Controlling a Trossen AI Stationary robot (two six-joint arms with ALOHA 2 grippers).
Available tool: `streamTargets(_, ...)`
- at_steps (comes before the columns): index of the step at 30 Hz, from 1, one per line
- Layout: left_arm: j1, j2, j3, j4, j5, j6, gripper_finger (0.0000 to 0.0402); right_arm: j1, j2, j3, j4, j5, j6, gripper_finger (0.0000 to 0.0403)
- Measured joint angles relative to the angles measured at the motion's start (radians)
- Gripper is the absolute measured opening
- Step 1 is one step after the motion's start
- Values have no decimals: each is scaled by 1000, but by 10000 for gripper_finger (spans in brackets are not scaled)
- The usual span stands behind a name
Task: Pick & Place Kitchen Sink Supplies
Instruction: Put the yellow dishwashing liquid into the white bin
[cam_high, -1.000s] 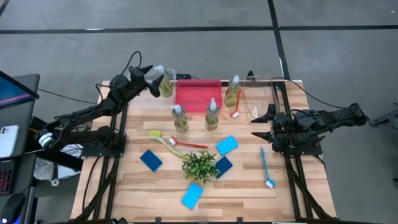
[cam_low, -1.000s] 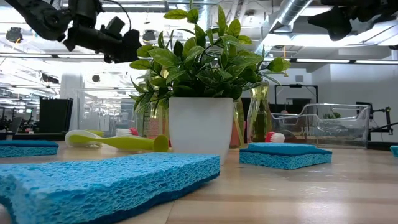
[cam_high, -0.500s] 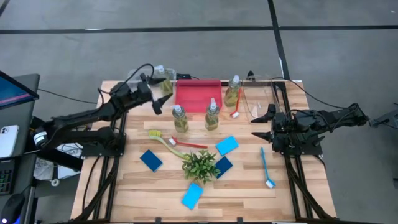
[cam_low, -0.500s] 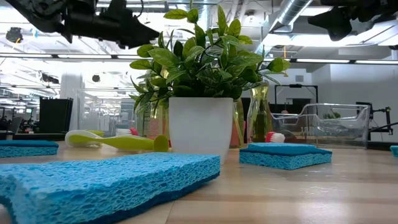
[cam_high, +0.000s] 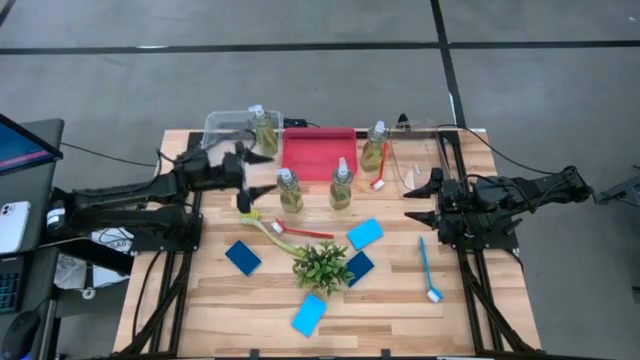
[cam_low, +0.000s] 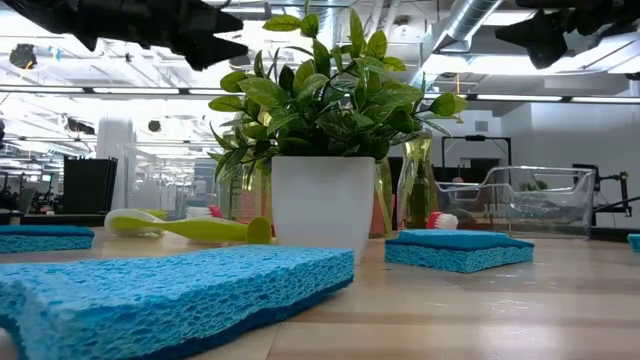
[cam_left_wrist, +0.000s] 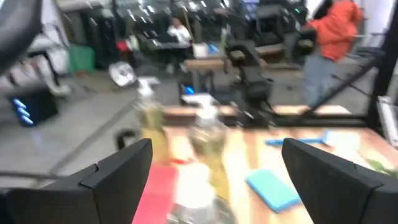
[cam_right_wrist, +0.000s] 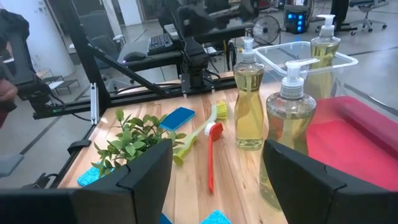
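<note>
My left gripper (cam_high: 257, 172) is open and empty, above the table between the clear bin (cam_high: 222, 124) at the far left and the nearest bottle (cam_high: 290, 190). One bottle (cam_high: 265, 129) stands in that bin. Three more bottles (cam_high: 341, 184) (cam_high: 374, 147) stand by the red bin (cam_high: 318, 152). My right gripper (cam_high: 412, 197) is open and empty at the right, and its wrist view (cam_right_wrist: 217, 180) looks across at the bottles (cam_right_wrist: 249, 106). The yellow brush (cam_high: 257, 221), red brush (cam_high: 305, 232), blue brush (cam_high: 428, 267) and sponges (cam_high: 242, 257) (cam_high: 365, 233) lie flat on the table.
A potted green plant (cam_high: 322, 265) stands near the middle, with a dark-blue sponge (cam_high: 358, 267) and a light-blue sponge (cam_high: 310, 314) beside it. A second clear bin (cam_high: 418, 158) sits at the far right, with a red brush (cam_high: 380, 177) next to it.
My left gripper, which was at the bottle over the far-left clear bin, has drawn away from it toward the table's near edge and now hangs open by the middle bottles. The bottle stays standing in the bin.
</note>
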Motion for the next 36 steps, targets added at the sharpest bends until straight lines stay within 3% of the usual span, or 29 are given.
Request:
streamTargets(8,-100,118,0,6,-296,12,360,0,0,0,1,0,2,245)
streamTargets(16,-100,177,0,26,-305,15,360,0,0,0,2,0,2,245)
streamTargets(28,-100,354,0,223,-306,9,360,0,0,0,2,0,2,245)
streamTargets(36,-100,404,0,298,-347,-4,360,0,0,0,2,0,2,245)
